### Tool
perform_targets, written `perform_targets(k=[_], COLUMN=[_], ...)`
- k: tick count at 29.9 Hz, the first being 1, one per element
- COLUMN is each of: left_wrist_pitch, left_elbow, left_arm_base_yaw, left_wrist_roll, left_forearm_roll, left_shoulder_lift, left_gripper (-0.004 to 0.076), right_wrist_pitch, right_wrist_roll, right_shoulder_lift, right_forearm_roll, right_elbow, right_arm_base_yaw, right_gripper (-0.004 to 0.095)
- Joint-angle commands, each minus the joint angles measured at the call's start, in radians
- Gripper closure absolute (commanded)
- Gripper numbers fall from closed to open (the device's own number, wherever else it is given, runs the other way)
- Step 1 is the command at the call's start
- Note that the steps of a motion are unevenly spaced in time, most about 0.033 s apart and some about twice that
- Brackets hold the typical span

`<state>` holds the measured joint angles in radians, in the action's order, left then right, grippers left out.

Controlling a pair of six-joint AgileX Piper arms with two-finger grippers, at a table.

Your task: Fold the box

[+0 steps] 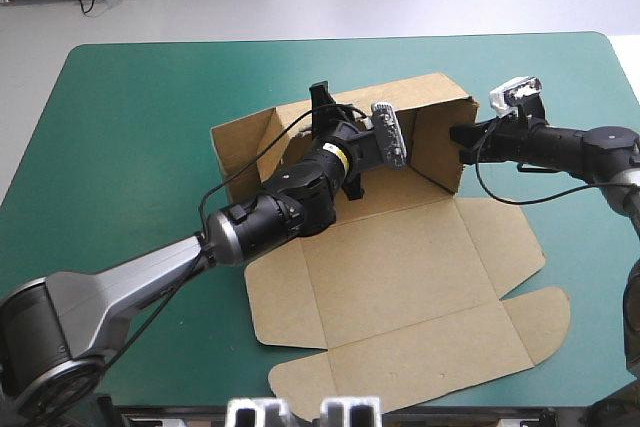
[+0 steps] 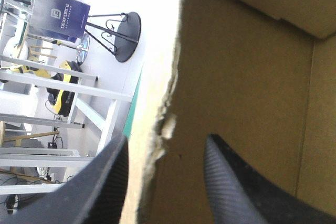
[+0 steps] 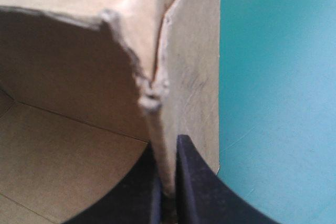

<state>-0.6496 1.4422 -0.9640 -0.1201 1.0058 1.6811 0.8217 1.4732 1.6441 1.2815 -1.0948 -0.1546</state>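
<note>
One table (image 1: 130,147) with a teal-green cover carries one brown box (image 1: 400,277) — a single cut sheet. Three of its walls stand raised (the far, left and right ones, toward the table's far edge). Two grippers are at the box — the left gripper (image 2: 167,145) and the right gripper (image 3: 167,148) — each with two black fingers (image 2: 236,192), four in all.

Plain brown box (image 1: 400,277) — black fingers (image 3: 199,190) — teal-green cover (image 1: 130,147).
</note>
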Motion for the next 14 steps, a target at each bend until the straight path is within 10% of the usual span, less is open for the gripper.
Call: perform_targets(k=[1, 7, 11, 14], left_wrist_pitch=[0.023, -0.027, -0.057, -0.077], left_elbow=[0.026, 0.026, 0.026, 0.026], left_arm_base_yaw=[-0.014, -0.009, 0.025, 0.095], left_wrist_roll=[-0.060, -0.065, -0.080, -0.077], left_forearm_roll=[0.025, 0.082, 0.181, 0.195], left_shoulder_lift=[-0.096, -0.147, -0.165, -0.166], left_gripper=[0.0422, 0.0473, 0.0699, 0.0724], right_wrist_pitch=[-0.004, 0.004, 0.017, -0.009], right_wrist_roll=[-0.030, -0.091, -0.106, -0.126], right_shoulder_lift=[-0.031, -0.031, -0.036, -0.045], right_forearm_roll=[0.002, -0.023, -0.023, -0.020], right_elbow=[-0.019, -0.019, -0.019, -0.019], right_arm_base_yaw=[0.001, 0.008, 0.048, 0.095], right_gripper=[0.0917, 0.0917, 0.0917, 0.0917])
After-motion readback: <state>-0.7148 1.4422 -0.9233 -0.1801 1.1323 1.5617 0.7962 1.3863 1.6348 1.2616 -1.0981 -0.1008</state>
